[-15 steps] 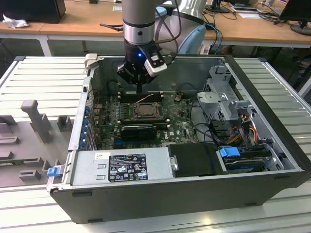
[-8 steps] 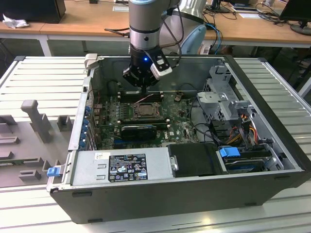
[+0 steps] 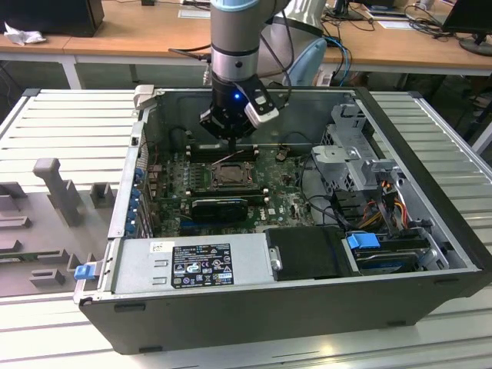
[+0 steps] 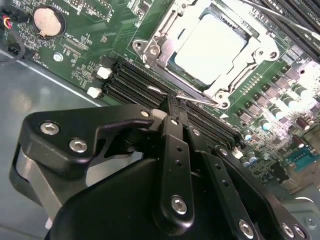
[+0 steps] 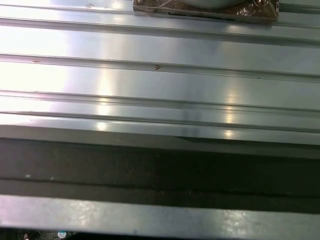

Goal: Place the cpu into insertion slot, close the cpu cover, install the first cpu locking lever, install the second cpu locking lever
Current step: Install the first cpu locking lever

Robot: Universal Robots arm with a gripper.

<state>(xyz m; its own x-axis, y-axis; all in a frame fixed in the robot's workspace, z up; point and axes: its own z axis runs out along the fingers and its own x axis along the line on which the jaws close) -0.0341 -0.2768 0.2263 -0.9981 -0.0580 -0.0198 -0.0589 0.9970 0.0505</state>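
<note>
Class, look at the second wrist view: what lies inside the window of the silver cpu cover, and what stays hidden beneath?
The cpu cover lies closed over the insertion slot. Through its window shows the pale metal top of the cpu. The socket contacts beneath are covered.

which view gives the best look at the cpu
The second wrist view: the cpu shows large, its pale top framed by the cpu cover closed over it. In the exterior view it is just a small dark square on the board below the end effector. The first wrist view faces ribbed metal instead.
</note>
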